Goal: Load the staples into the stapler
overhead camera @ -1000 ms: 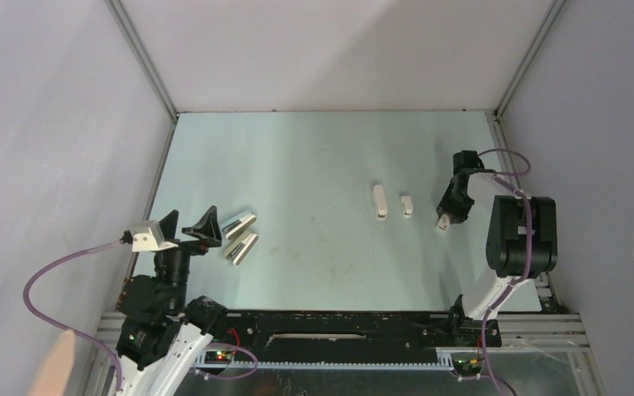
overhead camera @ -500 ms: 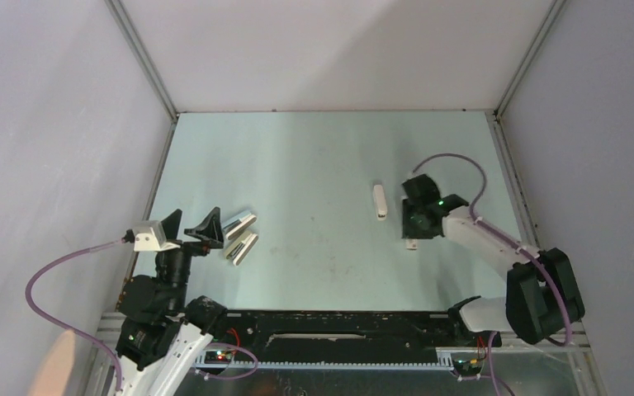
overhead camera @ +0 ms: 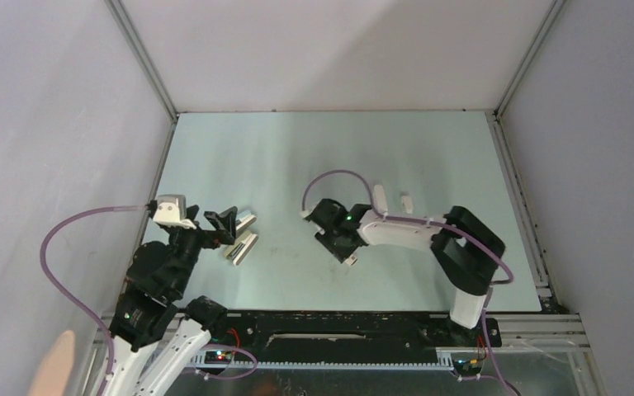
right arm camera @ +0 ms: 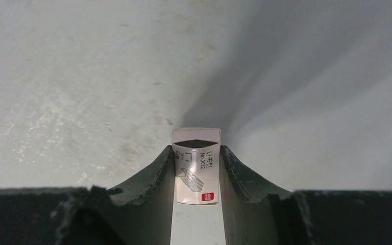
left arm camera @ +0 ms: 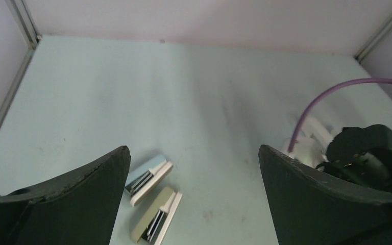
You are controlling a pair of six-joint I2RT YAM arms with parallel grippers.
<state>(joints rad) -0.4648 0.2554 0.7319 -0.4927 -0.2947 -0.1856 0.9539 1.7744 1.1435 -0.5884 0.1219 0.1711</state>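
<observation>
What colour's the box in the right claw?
Box: white, dark print, red mark; right wrist view.

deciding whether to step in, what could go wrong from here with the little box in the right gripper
1. The staple box held by the right gripper has its far end open. Tilting it could spill whatever is inside, which I cannot see.
2. The fingers pinch only its thin side walls, so it may crush or slip.
3. The left gripper stands wide open beside the opened stapler. The arms could clash there.
</observation>
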